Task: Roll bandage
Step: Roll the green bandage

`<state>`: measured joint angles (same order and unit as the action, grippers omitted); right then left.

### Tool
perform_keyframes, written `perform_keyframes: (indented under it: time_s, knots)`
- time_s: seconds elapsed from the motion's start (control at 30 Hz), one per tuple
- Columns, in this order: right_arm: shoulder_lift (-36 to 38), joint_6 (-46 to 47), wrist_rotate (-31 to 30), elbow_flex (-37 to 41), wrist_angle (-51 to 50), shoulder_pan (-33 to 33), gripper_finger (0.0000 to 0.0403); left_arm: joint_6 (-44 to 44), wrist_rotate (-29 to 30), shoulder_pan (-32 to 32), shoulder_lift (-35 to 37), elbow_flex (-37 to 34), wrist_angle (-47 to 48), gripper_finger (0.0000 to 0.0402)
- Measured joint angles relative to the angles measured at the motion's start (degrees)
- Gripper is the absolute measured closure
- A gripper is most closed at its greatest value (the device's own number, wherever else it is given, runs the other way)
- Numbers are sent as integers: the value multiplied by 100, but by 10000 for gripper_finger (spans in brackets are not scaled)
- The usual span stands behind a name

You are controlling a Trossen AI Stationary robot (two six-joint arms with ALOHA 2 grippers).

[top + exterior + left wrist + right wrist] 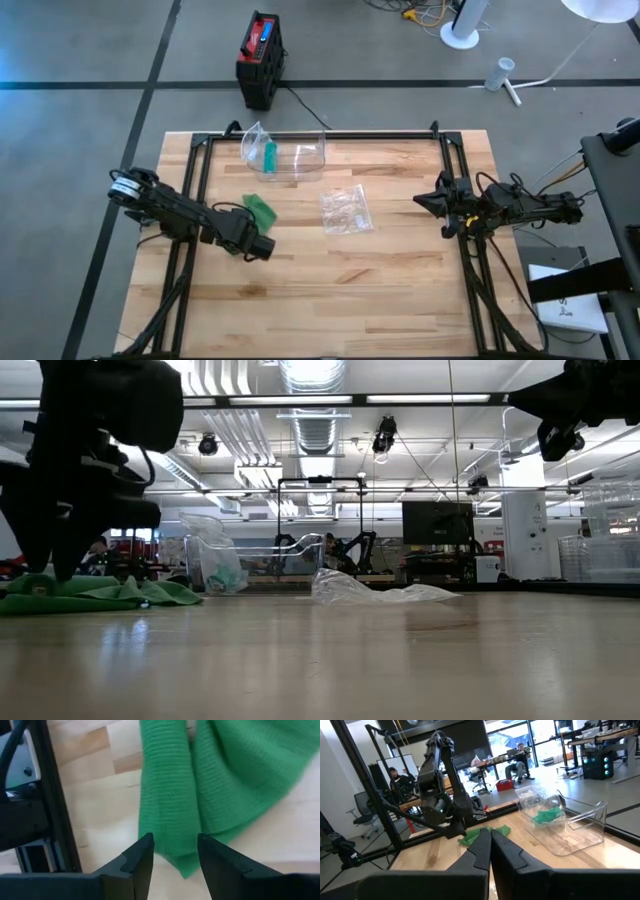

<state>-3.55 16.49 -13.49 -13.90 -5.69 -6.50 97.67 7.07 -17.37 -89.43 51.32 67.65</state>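
Left end effector (pixel 175 851) fingers straddling green bandage (pixel 210 785) end.

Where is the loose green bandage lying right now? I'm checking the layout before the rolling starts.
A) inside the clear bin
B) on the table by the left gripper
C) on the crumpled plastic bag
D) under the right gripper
B: the high view shows the green bandage flat on the wooden table right beside the left gripper, whose parted fingers frame the bandage's end in the left wrist view.
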Motion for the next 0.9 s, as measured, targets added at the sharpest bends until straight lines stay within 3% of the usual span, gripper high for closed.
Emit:
perform_keyframes:
  time_s: [0.27, 0.57, 0.7, 0.9]
  knots:
    - [2, 0, 0, 1, -1, -2, 401, 112, -55, 0, -5, -594, -925, 230]
    - [0, 0, 0, 1, -1, -1, 401, 237, 20, 0, -13, -681, -1050, 249]
    - [0, 0, 1, 0, -2, 0, 402, 184, 80, 0, -13, -521, -961, 281]
    - [1, 0, 1, -1, 0, -1, 401, 104, 352, 0, 57, -152, -459, 366]
